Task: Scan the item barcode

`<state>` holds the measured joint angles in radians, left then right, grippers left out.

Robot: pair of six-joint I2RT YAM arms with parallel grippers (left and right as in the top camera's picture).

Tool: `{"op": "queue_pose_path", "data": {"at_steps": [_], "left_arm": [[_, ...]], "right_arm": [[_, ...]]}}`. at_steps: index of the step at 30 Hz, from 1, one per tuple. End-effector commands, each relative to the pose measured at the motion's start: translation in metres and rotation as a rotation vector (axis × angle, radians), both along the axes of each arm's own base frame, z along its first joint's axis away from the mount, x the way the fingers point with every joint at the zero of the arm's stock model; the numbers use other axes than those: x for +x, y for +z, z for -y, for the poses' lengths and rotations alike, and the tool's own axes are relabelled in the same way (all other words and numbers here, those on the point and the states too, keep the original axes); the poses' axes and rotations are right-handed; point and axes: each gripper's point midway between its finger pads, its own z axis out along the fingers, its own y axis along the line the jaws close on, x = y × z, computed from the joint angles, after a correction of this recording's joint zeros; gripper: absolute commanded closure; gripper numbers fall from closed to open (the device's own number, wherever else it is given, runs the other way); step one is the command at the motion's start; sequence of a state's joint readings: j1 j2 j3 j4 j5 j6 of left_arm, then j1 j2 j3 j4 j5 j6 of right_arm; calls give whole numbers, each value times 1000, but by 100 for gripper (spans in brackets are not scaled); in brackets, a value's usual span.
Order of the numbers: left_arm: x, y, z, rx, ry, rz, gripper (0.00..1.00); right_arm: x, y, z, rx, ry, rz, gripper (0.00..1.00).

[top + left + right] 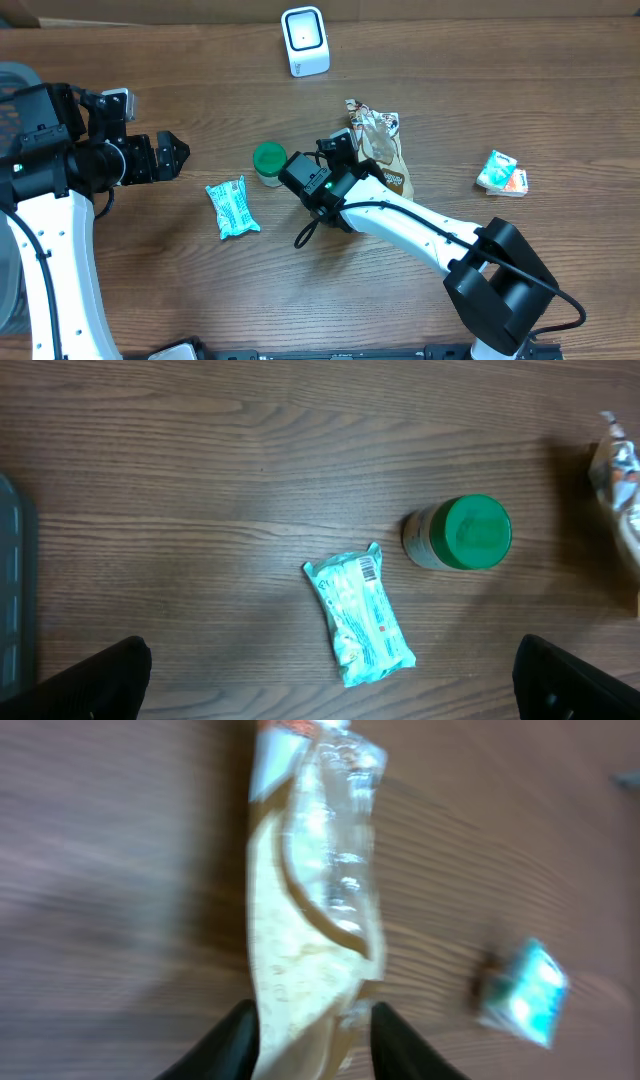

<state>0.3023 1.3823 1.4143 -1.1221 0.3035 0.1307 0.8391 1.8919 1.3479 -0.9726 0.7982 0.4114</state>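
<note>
A tan and clear snack bag (380, 145) is up off the table right of centre. Its near end sits between the fingers of my right gripper (352, 152). In the right wrist view the bag (315, 900) runs away from my right gripper (315, 1015), whose jaws stand apart; the left finger is against the bag and the right one shows a small gap. The white scanner (305, 40) stands at the far edge. My left gripper (175, 155) hovers wide open at the left, and a teal packet (360, 620) with a visible barcode lies below it.
A green-lidded jar (269, 162) stands just left of the right wrist, beside the teal packet (232, 207). A teal and orange packet (502, 173) lies at the right. A grey bin (10, 80) sits at the left edge.
</note>
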Motion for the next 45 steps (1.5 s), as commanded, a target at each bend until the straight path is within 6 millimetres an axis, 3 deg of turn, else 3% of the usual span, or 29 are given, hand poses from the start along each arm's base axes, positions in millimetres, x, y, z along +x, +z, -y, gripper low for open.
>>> {"op": "queue_pose_path", "data": {"at_steps": [1, 4, 6, 10, 14, 17, 19, 23, 28, 34, 38, 45], "left_arm": [[1, 3, 1, 10, -17, 10, 0], [1, 3, 1, 9, -16, 11, 0], [1, 3, 1, 9, -17, 11, 0], [1, 3, 1, 9, -16, 11, 0], [1, 3, 1, 10, -16, 10, 0], [1, 3, 1, 9, -16, 11, 0], [1, 3, 1, 9, -16, 11, 0], [1, 3, 1, 10, -17, 11, 0], [1, 3, 1, 9, -16, 11, 0], [1, 3, 1, 9, -16, 10, 0], [1, 3, 1, 9, -16, 11, 0], [1, 3, 1, 9, -16, 11, 0]], "right_arm": [[-15, -23, -29, 157, 70, -159, 59], [-22, -30, -49, 251, 116, -228, 58], [-33, -33, -73, 377, 191, -341, 55], [-31, -7, -77, 528, 199, -410, 56], [-11, 29, -59, 691, 185, -390, 56], [13, 47, -32, 786, 157, -349, 48], [37, 51, -2, 859, 115, -317, 46], [63, 48, 29, 987, 124, -309, 36], [91, 27, 68, 1139, 114, -309, 26], [107, -13, 87, 1285, 91, -355, 23], [103, -49, 84, 1286, 98, -422, 22], [91, -78, 74, 1294, 84, -510, 28]]}}
